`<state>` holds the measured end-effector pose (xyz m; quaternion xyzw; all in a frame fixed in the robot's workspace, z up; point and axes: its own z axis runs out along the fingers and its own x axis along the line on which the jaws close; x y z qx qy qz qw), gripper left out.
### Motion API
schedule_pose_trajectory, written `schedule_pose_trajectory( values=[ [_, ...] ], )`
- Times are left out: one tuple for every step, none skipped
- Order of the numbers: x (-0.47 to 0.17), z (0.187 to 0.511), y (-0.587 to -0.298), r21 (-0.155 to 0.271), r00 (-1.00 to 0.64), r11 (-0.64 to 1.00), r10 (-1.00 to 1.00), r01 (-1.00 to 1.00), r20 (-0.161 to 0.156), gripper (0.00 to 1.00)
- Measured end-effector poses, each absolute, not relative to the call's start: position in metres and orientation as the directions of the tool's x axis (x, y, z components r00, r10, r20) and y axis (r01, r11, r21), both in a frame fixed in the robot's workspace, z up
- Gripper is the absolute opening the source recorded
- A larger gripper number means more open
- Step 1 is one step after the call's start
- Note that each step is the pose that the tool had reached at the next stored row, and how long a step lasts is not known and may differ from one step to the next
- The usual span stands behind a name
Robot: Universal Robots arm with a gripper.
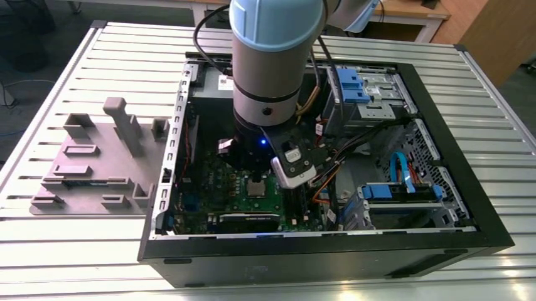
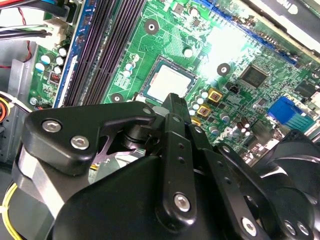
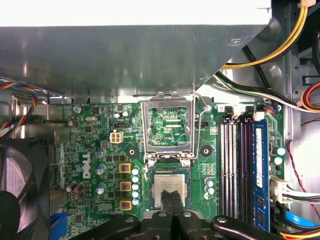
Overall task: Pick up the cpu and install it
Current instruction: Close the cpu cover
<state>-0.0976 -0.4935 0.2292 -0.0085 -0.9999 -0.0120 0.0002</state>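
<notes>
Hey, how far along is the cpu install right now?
Done, it seems: the cpu lies flat in its socket on the motherboard. In hand: nothing is gripped; the gripper is shut, its tips right over the cpu's top in the first wrist view, and I can't tell whether they touch it. Left: the socket's metal frame stands flipped open beside the cpu, so it isn't clamped down yet.

A slatted metal table (image 1: pixel 109 63) carried the work. An open black computer case (image 1: pixel 335 251) sat directly on its slats, its walls standing all around the fingers (image 3: pixel 167 202). A grey moulded fixture (image 1: pixel 92 164), seemingly plastic, lay flat on the table outside the case, well apart from the fingers, toward the exterior view's left.
</notes>
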Motion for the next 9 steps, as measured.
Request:
schedule_pose_trajectory(
  values=[
    [-0.0977, 0.2294, -0.4935, 0.024, -1.000, 1.000, 0.017, 0.017, 0.001, 0.11],
    [-0.0977, 0.2294, -0.4936, 0.024, -1.000, 1.000, 0.017, 0.017, 0.001, 0.11],
    [-0.0977, 0.2295, -0.4936, 0.024, -1.000, 1.000, 0.017, 0.017, 0.000, 0.11],
    [-0.0977, 0.2296, -0.4936, 0.024, -1.000, 1.000, 0.017, 0.017, 0.001, 0.11],
    [-0.0977, 0.2298, -0.4936, 0.024, -1.000, 1.000, 0.017, 0.017, 0.001, 0.11],
    [-0.0976, 0.2298, -0.4936, 0.024, -1.000, 1.000, 0.017, 0.017, 0.001, 0.11],
    [-0.0975, 0.2298, -0.4936, 0.024, -1.000, 1.000, 0.017, 0.017, 0.001, 0.11],
    [-0.0972, 0.2298, -0.4936, 0.024, -1.000, 1.000, 0.017, 0.017, 0.001, 0.11],
    [-0.0969, 0.2298, -0.4936, 0.024, -1.000, 1.000, 0.017, 0.017, 0.001, 0.11]
  ],
)
